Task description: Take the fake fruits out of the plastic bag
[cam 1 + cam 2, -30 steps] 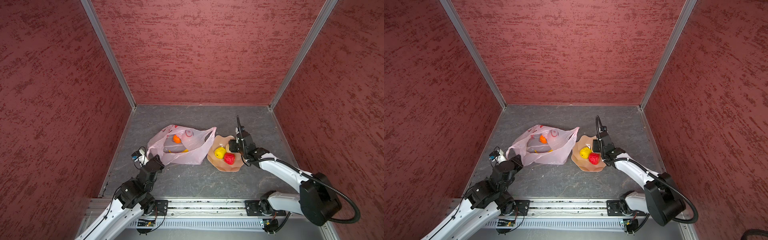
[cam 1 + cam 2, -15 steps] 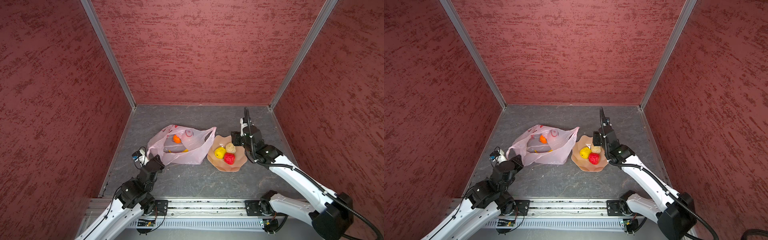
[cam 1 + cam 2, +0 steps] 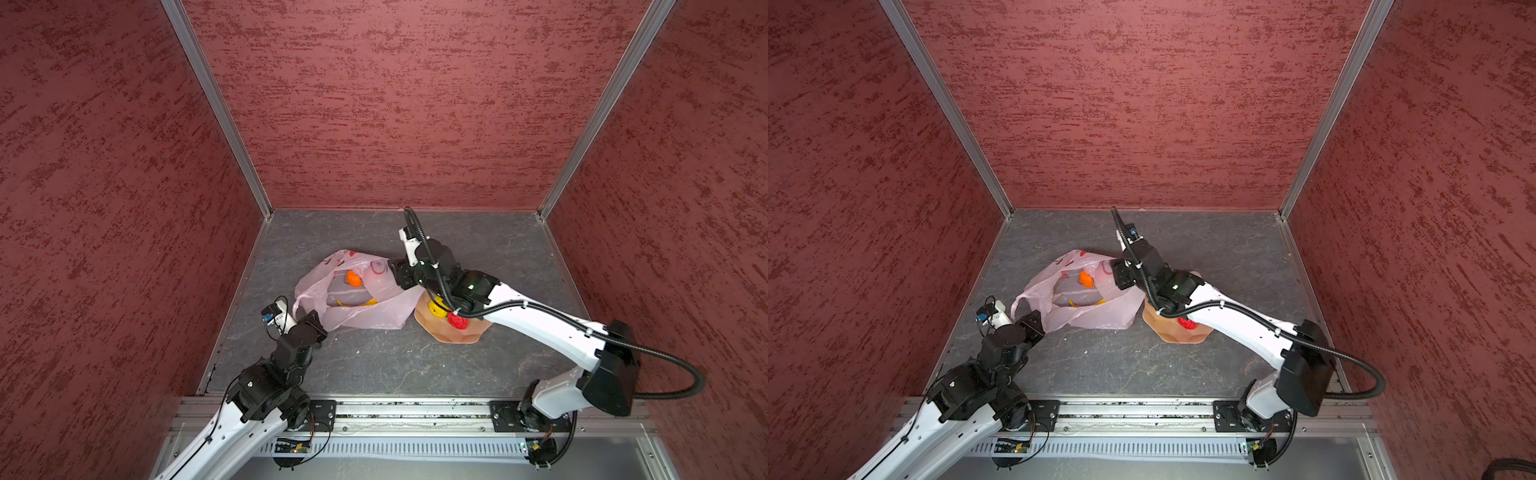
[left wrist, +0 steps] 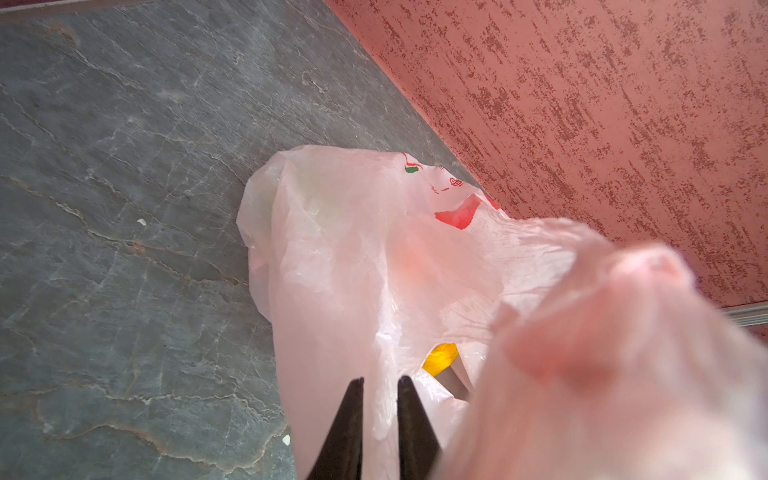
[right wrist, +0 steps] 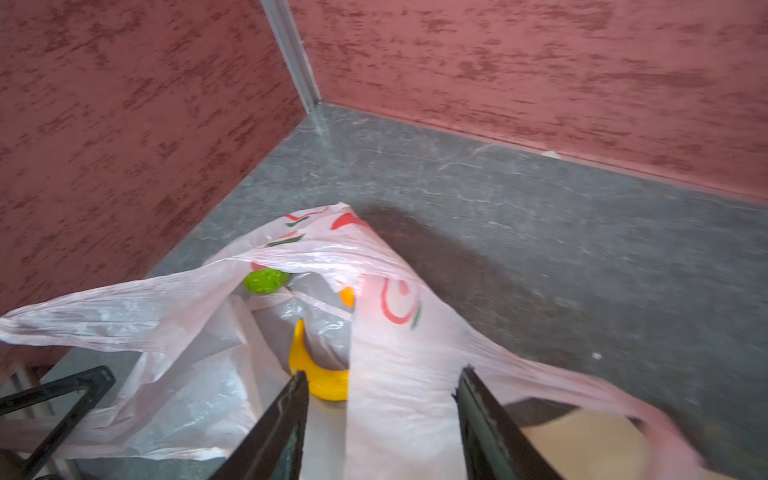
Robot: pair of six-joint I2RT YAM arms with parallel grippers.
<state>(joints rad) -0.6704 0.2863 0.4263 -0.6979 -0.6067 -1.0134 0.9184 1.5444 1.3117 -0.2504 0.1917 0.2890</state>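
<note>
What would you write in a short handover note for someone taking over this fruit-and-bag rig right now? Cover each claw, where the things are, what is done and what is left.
Left claw: shut on the edge of the plastic bag.
Right claw: open, holding nothing, at the bag's opening.
In the bag: orange ball, banana, green ball.
On the dish: yellow ball and red ball; the right arm hides part of the dish.
Done: at least two fruits are out.
Left: take out the three in the bag.
</note>
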